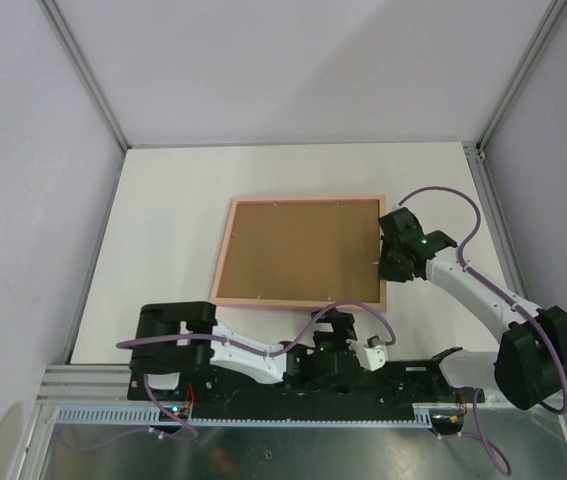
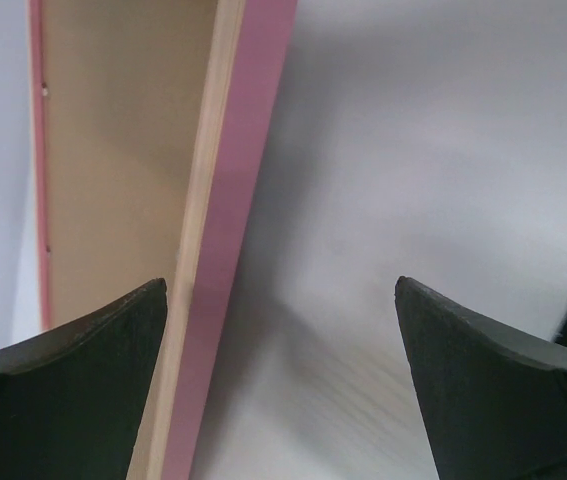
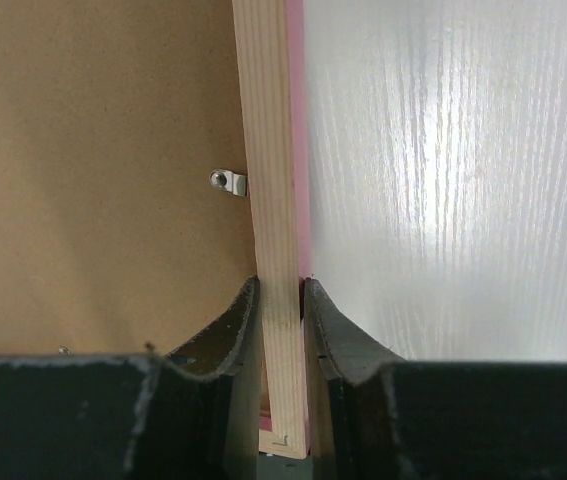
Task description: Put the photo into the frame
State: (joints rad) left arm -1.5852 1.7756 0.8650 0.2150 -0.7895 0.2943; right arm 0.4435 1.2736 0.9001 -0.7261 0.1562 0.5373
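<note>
Currently R gripper (image 3: pixel 281 285) is pinching the frame (image 3: pixel 273 150). Its jaws are sitting narrow, one side pressing the rail's inner face over the brown backing board (image 3: pixel 93 180), the other hugging the pink outer face next to the table (image 3: pixel 443 200). A small metal clip (image 3: pixel 228 182) is sticking out from the rail onto the board just beyond the tips. L gripper (image 2: pixel 281 284) is hanging w/ jaws spread wide, holding nothing. Mostly bare table is showing in the gap, and the frame's pink-sided rail is running past the picture-left side of the jaws; can't tell if it's touching there. From the top cam, the frame is lying flat, back side up, around mid-table, w/ the board filling it edge to edge. R gripper is clamping the right rail toward its near end, arm reaching in from the near right. L gripper is hovering just off the frame's near right corner, its arm stretching along the near table edge from the base at left.
</note>
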